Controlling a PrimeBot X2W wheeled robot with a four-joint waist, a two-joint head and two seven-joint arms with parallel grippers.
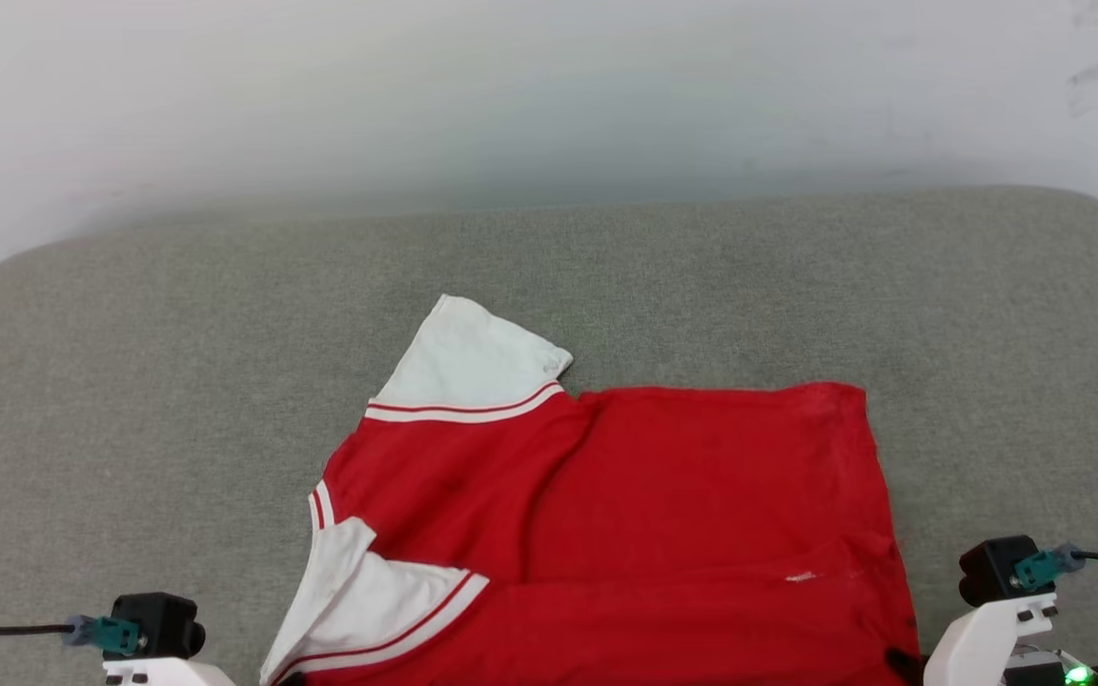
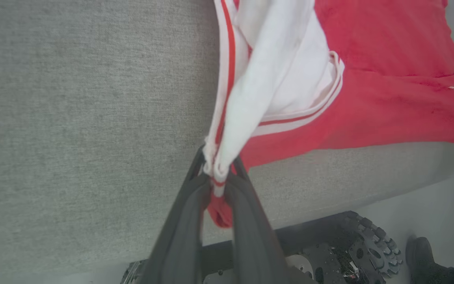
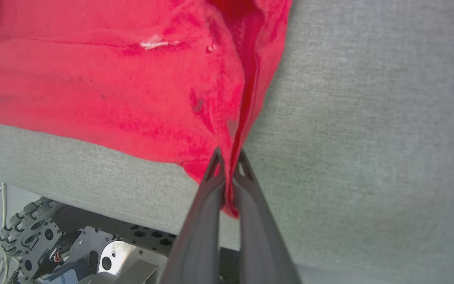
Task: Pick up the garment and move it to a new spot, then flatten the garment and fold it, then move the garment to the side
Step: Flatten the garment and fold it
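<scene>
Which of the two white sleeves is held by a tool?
The near white short sleeve of the red jersey, pinched by the left tool; the far sleeve lies flat, untouched.

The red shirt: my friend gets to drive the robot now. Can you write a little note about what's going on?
Left gripper: shut on the garment at its near left corner, where the white sleeve trim bunches.
Right gripper: shut on the near right red corner.
Garment: lies on the grey cushion, with its near edge a little back from the cushion's front edge. The far sleeve is spread out; the near sleeve is folded onto the red body.
Done: both near corners are gripped.
Left: flatten it, fold it, move it aside.
</scene>
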